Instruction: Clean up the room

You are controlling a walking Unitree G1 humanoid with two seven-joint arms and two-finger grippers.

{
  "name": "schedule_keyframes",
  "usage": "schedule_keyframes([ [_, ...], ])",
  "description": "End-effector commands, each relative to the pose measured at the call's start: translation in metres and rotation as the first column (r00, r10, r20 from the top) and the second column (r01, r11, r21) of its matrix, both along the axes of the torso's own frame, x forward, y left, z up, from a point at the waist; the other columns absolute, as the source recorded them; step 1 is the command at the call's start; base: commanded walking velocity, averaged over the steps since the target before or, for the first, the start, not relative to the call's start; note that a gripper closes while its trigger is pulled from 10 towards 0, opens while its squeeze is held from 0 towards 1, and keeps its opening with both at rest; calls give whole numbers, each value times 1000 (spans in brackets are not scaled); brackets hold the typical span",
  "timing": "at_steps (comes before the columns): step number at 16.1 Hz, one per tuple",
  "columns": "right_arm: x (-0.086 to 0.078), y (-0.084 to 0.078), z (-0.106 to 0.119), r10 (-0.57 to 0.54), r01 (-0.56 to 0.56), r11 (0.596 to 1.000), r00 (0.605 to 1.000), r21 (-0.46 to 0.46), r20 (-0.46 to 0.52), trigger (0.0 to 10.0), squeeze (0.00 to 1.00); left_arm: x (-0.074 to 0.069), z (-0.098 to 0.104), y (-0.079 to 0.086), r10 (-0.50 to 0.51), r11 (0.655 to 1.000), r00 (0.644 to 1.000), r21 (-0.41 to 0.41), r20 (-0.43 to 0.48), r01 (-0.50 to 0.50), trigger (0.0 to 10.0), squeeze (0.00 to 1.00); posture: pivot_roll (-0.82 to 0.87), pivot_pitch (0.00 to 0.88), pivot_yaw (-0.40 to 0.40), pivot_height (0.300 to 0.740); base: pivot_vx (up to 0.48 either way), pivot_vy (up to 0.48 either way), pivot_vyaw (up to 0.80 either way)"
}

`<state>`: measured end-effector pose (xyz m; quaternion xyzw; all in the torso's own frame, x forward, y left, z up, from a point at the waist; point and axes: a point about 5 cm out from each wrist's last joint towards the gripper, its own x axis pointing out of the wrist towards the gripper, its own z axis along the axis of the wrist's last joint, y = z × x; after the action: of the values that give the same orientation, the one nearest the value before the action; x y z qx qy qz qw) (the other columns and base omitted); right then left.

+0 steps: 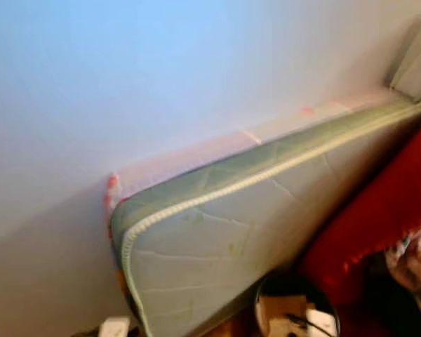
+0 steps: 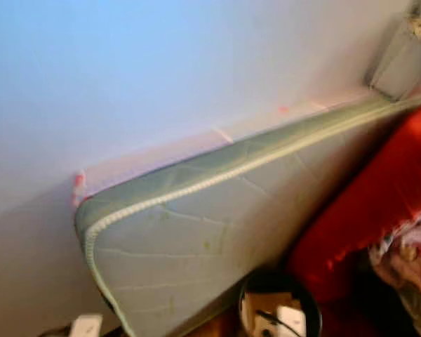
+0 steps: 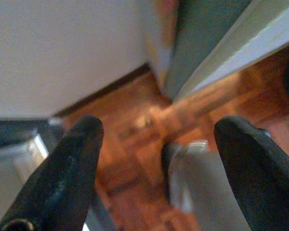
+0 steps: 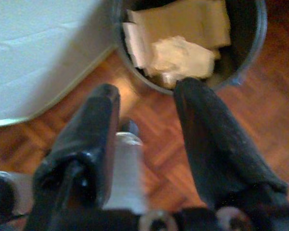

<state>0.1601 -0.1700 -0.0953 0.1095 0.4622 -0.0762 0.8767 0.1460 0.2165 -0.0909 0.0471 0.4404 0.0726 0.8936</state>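
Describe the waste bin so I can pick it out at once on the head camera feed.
Start at the big pale green quilted mattress leaning on edge against the white wall. At its lower edge, on the wooden parquet floor, stands a round black bin, beside a red fabric heap. It is the only dark, round thing there, filled with beige card and white paper scraps.

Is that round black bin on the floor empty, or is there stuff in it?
Not empty. The black bin holds crumpled paper and cardboard pieces, piled near its rim, seen from above in the right wrist view.
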Motion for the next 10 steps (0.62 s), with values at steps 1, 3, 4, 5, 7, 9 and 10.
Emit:
schedule_keyframes([
  [1, 63, -20, 32, 142, -136, 986, 988, -93, 63, 10000, 0, 38, 10, -14, -37, 996, 999, -80, 1, 37, 10000, 0, 79, 0, -160, 740, 0, -458, 0],
  [3, 63, -20, 32, 146, -140, 985, 988, -97, 58, 10000, 0, 38, 10, -14, -35, 996, 999, -81, 2, 35, 10000, 0, 80, 0, -161, 740, 0, -459, 0],
  [4, 63, -20, 32, 143, -137, 986, 988, -96, 57, 10000, 0, 38, 10, -14, -35, 996, 999, -82, 1, 35, 10000, 0, 78, 0, -160, 740, 0, -450, 0],
  [5, 63, -20, 32, 142, -136, 986, 988, -96, 56, 10000, 0, 38, 10, -14, -34, 996, 999, -83, 1, 34, 10000, 0, 80, 0, -162, 740, 0, -450, 0],
  [7, 63, -20, 32, 142, -137, 986, 988, -97, 55, 10000, 0, 38, 10, -14, -34, 996, 999, -84, 1, 34, 10000, 0, 79, 0, -162, 740, 0, -444, 0],
  [9, 63, -20, 32, 143, -138, 986, 988, -97, 56, 10000, 0, 38, 10, -14, -34, 996, 999, -84, 0, 34, 10000, 0, 79, 0, -161, 740, 0, -444, 0],
  [10, 63, -20, 32, 142, -136, 986, 988, -97, 58, 10000, 0, 38, 10, -14, -34, 996, 999, -84, 0, 34, 10000, 0, 79, 0, -161, 740, 0, -442, 0],
])
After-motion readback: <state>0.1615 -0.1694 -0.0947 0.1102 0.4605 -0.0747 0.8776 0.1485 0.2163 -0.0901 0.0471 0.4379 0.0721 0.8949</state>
